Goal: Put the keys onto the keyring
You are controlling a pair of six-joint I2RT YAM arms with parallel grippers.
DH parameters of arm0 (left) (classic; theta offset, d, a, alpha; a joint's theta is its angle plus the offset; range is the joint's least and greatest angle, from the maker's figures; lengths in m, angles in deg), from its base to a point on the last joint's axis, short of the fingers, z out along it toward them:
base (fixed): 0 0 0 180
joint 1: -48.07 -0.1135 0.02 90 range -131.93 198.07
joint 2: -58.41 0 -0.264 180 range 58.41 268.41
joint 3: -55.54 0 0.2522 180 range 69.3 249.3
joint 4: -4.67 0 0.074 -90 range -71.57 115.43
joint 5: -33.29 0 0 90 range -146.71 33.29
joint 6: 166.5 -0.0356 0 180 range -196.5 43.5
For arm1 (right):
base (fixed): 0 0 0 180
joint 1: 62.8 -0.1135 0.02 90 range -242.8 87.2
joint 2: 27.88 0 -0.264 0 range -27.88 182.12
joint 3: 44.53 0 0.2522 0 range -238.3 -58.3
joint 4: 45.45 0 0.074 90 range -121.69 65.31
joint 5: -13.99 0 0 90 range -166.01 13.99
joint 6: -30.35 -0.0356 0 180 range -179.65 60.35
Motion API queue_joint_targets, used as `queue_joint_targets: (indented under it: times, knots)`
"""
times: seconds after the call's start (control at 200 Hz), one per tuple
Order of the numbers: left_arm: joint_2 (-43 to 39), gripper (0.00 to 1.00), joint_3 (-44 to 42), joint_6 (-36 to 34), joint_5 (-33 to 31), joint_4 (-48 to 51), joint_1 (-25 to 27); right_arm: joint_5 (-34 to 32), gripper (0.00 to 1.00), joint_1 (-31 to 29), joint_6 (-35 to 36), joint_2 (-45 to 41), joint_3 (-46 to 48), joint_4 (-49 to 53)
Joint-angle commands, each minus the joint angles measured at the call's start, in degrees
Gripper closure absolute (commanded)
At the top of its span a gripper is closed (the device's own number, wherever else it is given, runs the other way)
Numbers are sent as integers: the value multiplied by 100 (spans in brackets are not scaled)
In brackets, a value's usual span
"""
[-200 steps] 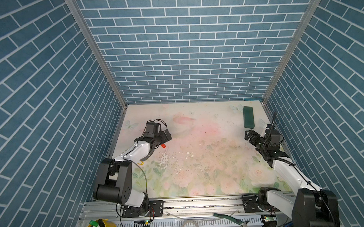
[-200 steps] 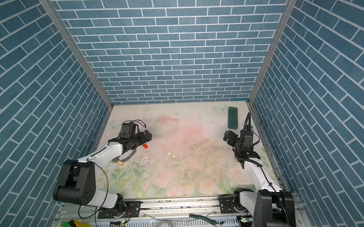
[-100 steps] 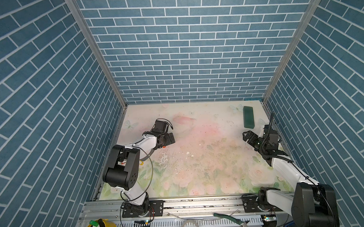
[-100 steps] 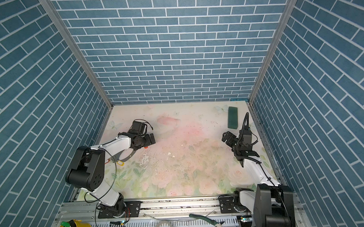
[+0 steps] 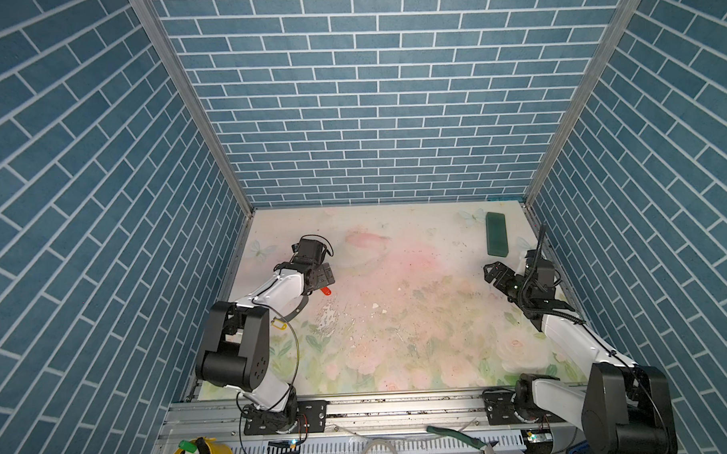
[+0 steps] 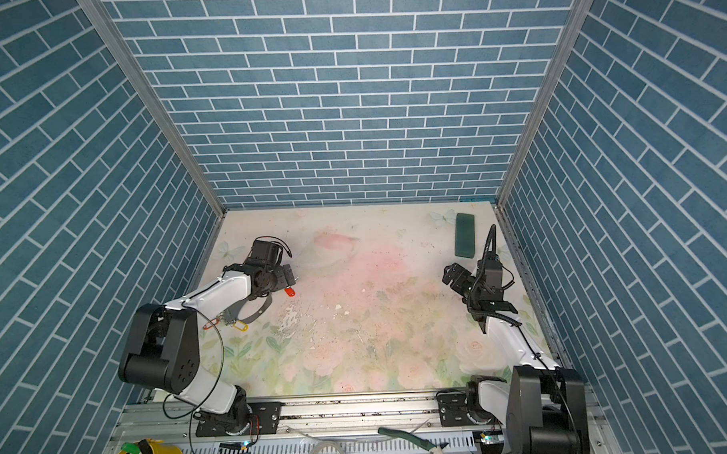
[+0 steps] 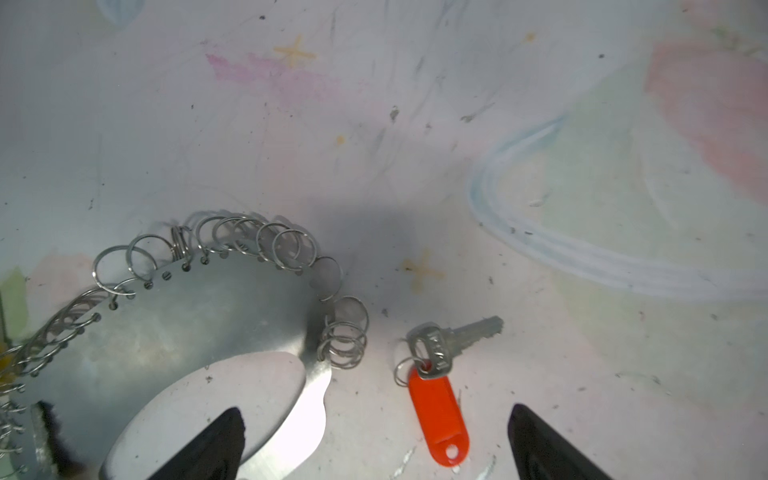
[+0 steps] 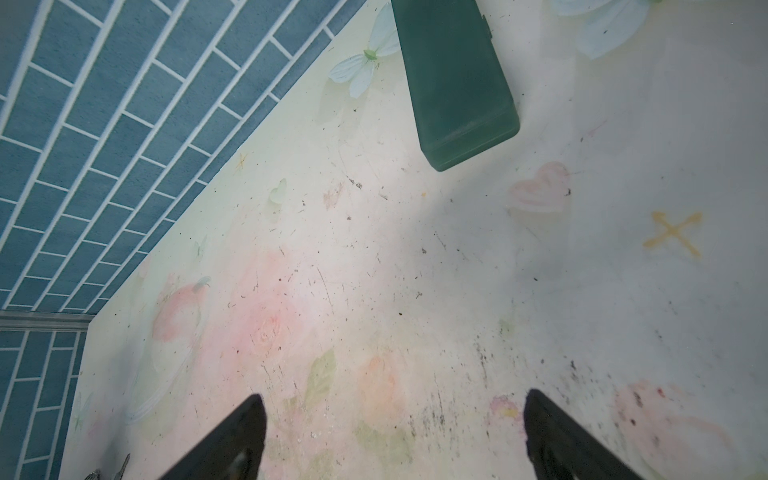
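Three tagged keys counted on the floral mat [image 5: 398, 318]. Found the red-tagged key [image 7: 436, 409] lying flat and loose, silver blade pointing away from the tag. Placed just beside the metal keyring [image 7: 174, 332] but apart from its nearest split rings [image 7: 345, 336]. Spotted a yellow tag [image 6: 239, 326] and an orange one [image 6: 210, 323] in a top view, near the keyring's other end, close under the left arm [image 6: 214, 293]. Cannot tell whether either is hooked on.

Judged the step in hand as the approach to picking up the red key. Found the left gripper [image 7: 374, 409] low over the mat, jaws spread wide and empty, red tag lying between the two fingertips. Found the right gripper [image 8: 390, 399] likewise wide open and holding nothing. Placed well apart from keys and keyring, near the dark green block [image 8: 457, 83] on the right of the mat.

Next, probably: come down and close on the plastic tag rather than the thin blade, leaving the small ring at its head free. After that, likely bring the right arm across to steady the plate, since threading onto a split ring calls for two holds. Watch the finger hanging over the keyring, which could catch the plate on the way down.
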Motion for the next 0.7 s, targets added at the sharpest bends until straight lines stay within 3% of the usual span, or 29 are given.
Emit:
queue_joint_targets:
  times: [0.0, 0.305, 0.48, 0.695]
  knots:
    - [263, 0, -18, -18, 242, 171, -102, 34, 4, -27, -164, -42, -91, 22]
    - [1097, 1, 228, -187, 1256, -384, 128, -9, 4, -34, -94, -148, -153, 231]
    - [1844, 2, 973, -292, 1497, -376, 1049, -194, 5, -30, 2, -331, -257, 553]
    - [2730, 1, 2031, -219, 1648, -229, 2393, -940, 5, -33, 98, -736, -460, 1344]
